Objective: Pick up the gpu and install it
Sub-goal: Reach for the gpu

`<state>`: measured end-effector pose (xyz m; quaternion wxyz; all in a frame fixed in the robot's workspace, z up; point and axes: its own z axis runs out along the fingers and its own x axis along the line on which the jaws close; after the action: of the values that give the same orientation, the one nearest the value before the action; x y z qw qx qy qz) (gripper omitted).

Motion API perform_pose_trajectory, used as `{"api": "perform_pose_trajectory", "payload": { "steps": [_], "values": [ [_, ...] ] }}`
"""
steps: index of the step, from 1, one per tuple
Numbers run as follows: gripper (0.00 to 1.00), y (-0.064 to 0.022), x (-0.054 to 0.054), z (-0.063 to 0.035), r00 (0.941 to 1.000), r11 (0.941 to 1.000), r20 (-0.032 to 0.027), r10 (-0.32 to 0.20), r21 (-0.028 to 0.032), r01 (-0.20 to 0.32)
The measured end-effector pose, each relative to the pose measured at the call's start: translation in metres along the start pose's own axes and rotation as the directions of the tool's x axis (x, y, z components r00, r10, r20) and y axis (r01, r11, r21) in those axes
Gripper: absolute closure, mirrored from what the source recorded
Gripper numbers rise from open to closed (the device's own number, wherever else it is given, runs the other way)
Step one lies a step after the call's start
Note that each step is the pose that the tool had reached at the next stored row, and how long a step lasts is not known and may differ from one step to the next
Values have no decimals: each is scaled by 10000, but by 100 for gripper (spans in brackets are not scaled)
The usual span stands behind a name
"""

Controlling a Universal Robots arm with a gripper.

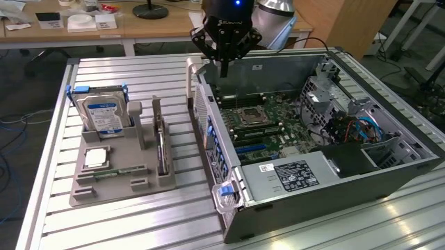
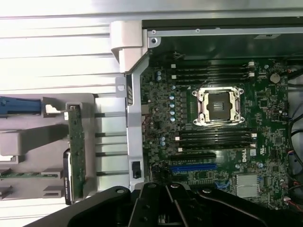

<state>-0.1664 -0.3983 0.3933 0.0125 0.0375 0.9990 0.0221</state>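
Observation:
The gpu [image 1: 161, 148] stands on edge in a slot of the grey holder [image 1: 114, 188] on the table, at the exterior view's left of the open computer case [image 1: 334, 177]. In the wrist view the gpu [image 2: 76, 146] shows as a narrow green board edge beside the case wall. My gripper [image 1: 224, 72] hangs over the far corner of the case, above the motherboard [image 1: 268, 122], its fingers together and pointing down with nothing between them. Its black body [image 2: 165, 205] shows in the wrist view over the motherboard [image 2: 213, 118]. The gripper is well apart from the gpu.
A silver hard drive with a blue label [image 1: 103, 112] stands at the holder's far end. A memory stick [image 1: 111, 172] and a chip [image 1: 97, 156] lie in the holder. A blue expansion slot [image 2: 194, 167] crosses the motherboard. A desk with small items [image 1: 83, 23] stands behind the table.

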Motion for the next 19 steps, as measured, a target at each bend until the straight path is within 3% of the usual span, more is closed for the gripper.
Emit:
{"api": "perform_pose_trajectory", "payload": {
  "steps": [19],
  "values": [
    [89, -8, 500, -12, 10000, 10000, 1, 22, 0, -22]
  ]
}}
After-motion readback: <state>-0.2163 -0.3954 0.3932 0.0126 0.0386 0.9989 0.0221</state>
